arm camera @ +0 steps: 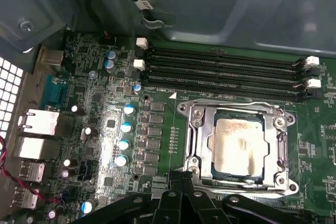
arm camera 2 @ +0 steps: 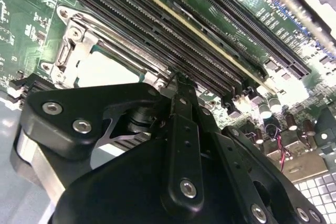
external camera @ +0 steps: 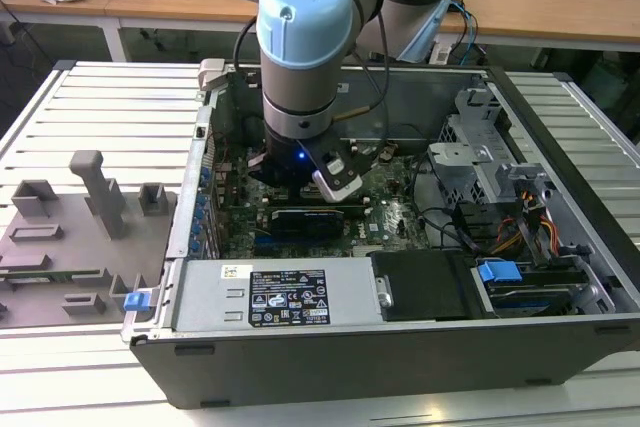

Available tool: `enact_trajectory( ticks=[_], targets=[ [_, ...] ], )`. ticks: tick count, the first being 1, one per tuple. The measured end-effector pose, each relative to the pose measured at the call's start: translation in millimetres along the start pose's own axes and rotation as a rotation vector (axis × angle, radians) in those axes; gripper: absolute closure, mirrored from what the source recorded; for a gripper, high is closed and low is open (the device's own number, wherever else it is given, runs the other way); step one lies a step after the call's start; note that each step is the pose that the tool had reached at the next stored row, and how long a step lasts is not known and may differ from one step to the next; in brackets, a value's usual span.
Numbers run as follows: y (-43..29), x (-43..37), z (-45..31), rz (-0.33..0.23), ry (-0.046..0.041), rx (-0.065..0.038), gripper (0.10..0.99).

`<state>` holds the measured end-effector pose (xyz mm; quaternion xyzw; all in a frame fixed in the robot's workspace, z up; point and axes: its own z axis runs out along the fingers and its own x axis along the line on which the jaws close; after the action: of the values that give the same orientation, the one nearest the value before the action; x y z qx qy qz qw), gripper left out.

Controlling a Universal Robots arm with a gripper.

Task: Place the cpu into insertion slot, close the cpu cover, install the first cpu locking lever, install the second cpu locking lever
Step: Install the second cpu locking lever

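**CPU seated, cover down, pincer at the socket edge**

Arm reaches down into the open computer case (external camera: 480, 247) on the slatted counter (external camera: 90, 107). Pincer (arm camera: 181, 179) hangs low over the motherboard (arm camera: 105, 103), its fingertips drawn together to a narrow point, nothing gripped between them as far as both wrist views show.

The cpu (arm camera: 239, 145) lies flat in the insertion slot (arm camera: 206, 141), just beyond the pincer tips. The cpu cover (arm camera: 278, 145) rests closed over it, framing the pale metal top. Memory slots (arm camera: 226, 72) run further out, past the socket.

Judgement: placing and covering look done; the locking-lever step is in hand. A thin wire lever (arm camera: 231, 103) runs along the socket's far edge; whether it is latched cannot be told. The next move calls for a closed tip pressing a lever down and sideways under its hook, without scraping the board.
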<state>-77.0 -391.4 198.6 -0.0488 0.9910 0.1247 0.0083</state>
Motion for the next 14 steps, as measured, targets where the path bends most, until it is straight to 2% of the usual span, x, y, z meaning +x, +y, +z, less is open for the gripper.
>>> enact_trajectory(
  ticks=[2, 4, 11, 14],
  targets=[
    [1.2, 3.3, 1.8, 0.000, -0.0008, -0.004, 0.980],
    [1.7, 3.5, 0.0, 0.000, -0.0011, -0.004, 0.980],
    [4.7, 3.3, -11.2, 0.000, -0.0012, -0.005, 0.980],
    [5.3, 3.2, -13.7, 0.000, -0.0013, -0.005, 0.980]
  ],
)
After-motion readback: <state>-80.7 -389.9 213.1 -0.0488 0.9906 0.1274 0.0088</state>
